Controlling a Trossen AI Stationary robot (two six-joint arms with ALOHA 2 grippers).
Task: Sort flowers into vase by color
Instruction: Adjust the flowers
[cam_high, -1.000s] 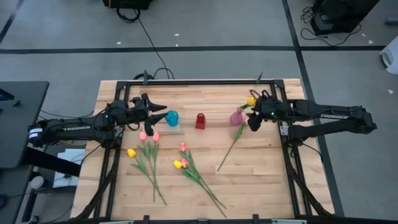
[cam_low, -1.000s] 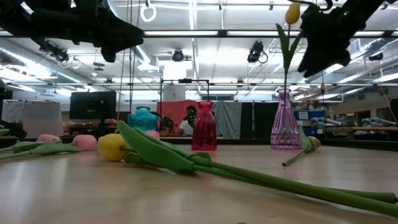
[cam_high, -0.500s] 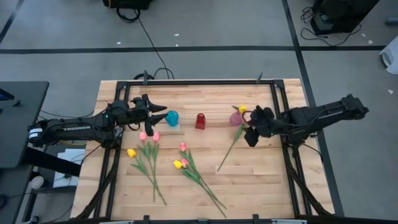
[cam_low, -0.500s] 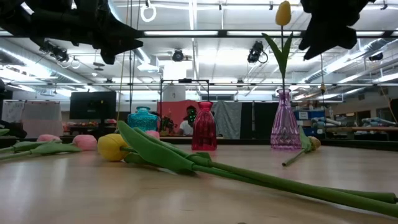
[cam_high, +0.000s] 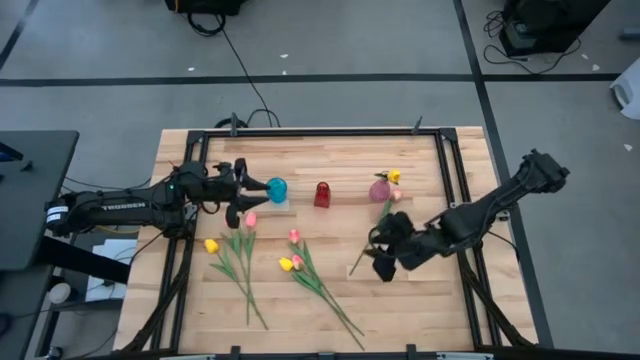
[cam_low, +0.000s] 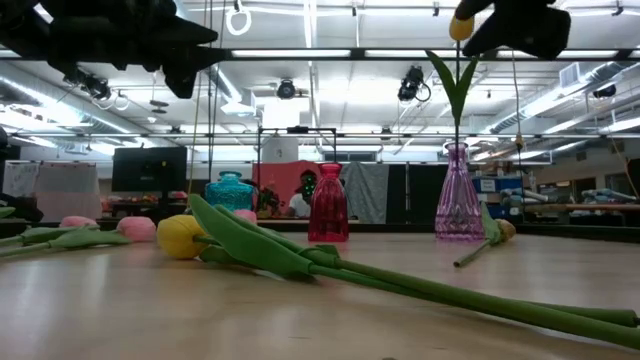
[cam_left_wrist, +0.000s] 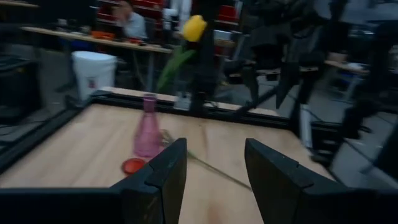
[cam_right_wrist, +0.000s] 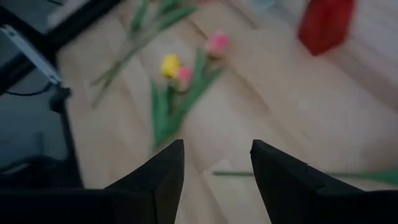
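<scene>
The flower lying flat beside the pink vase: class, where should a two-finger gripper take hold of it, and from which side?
Probably the flower is best gripped mid-stem, from straight above, with fingers across the stem. It lies flat and slanted on the table, its head close to the pink vase, so mid-stem leaves room on both sides. The open right gripper is nearest.

Evenly bright overhead, with soft, faint shadows on the surface (cam_high: 400, 300). Lit from ceiling strips (cam_low: 310, 52) glaring at twelve o'clock in the low view. Both wrist views motion-blurred; tulips (cam_right_wrist: 186, 71) smeared, background soft.
</scene>
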